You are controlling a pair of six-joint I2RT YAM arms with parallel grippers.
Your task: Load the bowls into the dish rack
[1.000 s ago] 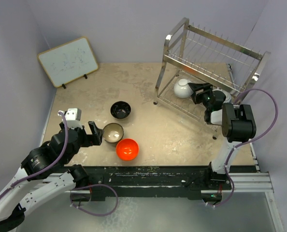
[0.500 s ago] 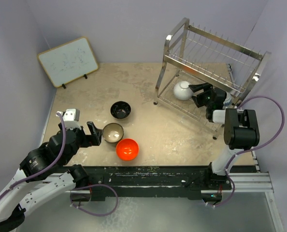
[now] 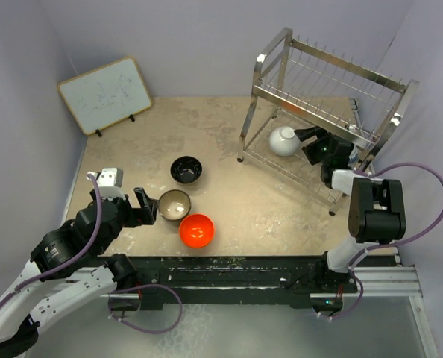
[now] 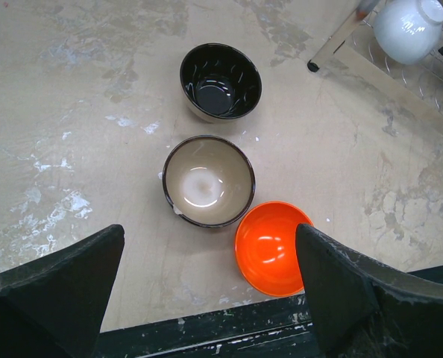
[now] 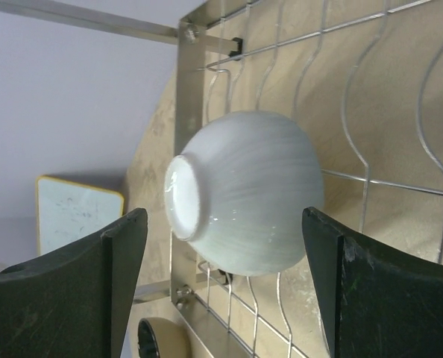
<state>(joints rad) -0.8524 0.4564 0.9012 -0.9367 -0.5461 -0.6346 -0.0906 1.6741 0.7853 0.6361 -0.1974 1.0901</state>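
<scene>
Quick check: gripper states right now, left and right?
Left gripper: open, holding nothing, above the tan bowl.
Right gripper: open, fingers to the right of the white bowl lying in the dish rack, apparently not gripping it.

Place: looking like a robot lab booth
Walls: plain lilac panels (image 3: 206, 45) closing in a stained table (image 3: 229, 134)
Base: arms (image 3: 371, 209) sitting bolted on a metal rail (image 3: 389, 277)

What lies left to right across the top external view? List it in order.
Whiteboard → orange-red bowl → white bowl → right gripper. The black bowl and tan-brown bowl overlap the orange-red one sideways, so both are left out.
</scene>
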